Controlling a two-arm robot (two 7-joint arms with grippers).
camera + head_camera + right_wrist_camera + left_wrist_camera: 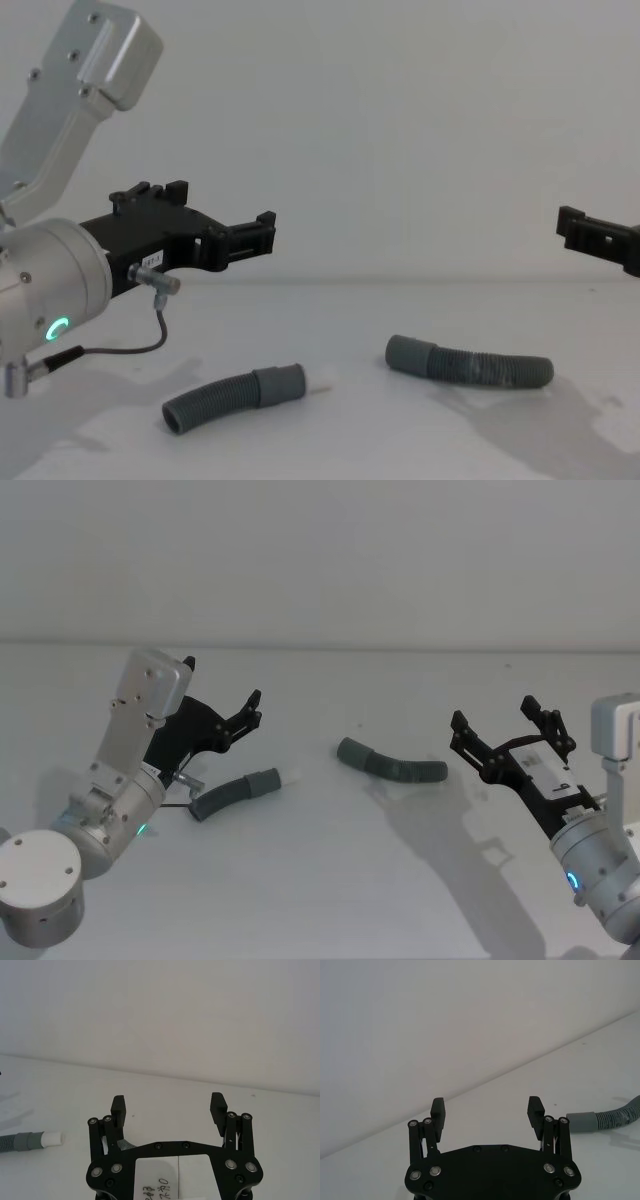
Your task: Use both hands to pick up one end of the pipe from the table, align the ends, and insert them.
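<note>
Left gripper (252, 710), spread and empty, raised just beside white-tipped hose piece (235, 792); right gripper (493, 712), likewise spread and empty, near plain-cuffed piece (395, 765). Both pieces flat on table (320, 880), apart. Nothing grasped yet: pick-up, aligning, inserting all to come.

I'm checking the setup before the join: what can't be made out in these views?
- Left wrist view: the dark grey corrugated hose piece with the plain grey cuff runs off the edge.
- Right wrist view: the white-tipped hose piece is cut by the edge.
- Chest view: the black plastic right hand is cut off by the edge.
</note>
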